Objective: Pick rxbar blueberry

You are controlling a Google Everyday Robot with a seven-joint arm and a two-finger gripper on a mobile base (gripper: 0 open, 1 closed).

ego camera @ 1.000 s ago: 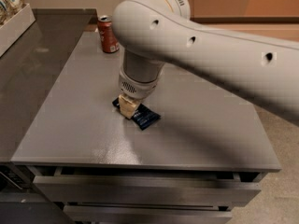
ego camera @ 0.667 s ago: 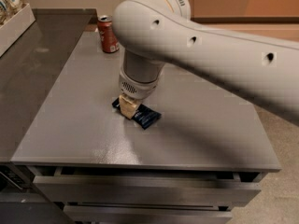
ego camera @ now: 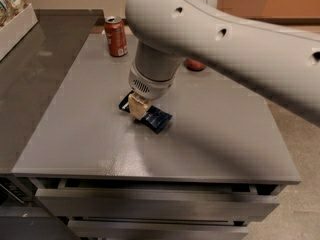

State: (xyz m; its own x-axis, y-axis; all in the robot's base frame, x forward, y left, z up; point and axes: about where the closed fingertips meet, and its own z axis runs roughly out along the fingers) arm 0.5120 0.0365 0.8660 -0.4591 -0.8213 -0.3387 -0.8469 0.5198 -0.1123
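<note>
The rxbar blueberry (ego camera: 158, 119) is a flat dark navy wrapper near the middle of the grey table (ego camera: 90, 134). My gripper (ego camera: 138, 108) comes down at a slant on its middle, with a beige fingertip (ego camera: 137, 105) across the wrapper. It is shut on the bar. Both ends of the bar stick out either side, and the right end tilts just off the table surface. The second finger is out of sight.
A red soda can (ego camera: 116, 36) stands upright at the back left of the table. A red-orange object (ego camera: 196, 65) shows partly behind the arm. A white bin (ego camera: 15, 29) with packets sits on the dark counter at left. Drawers run below the front edge.
The gripper has risen a little and the bar has moved up with it. The arm has shifted, so the red-orange object behind it now shows.
</note>
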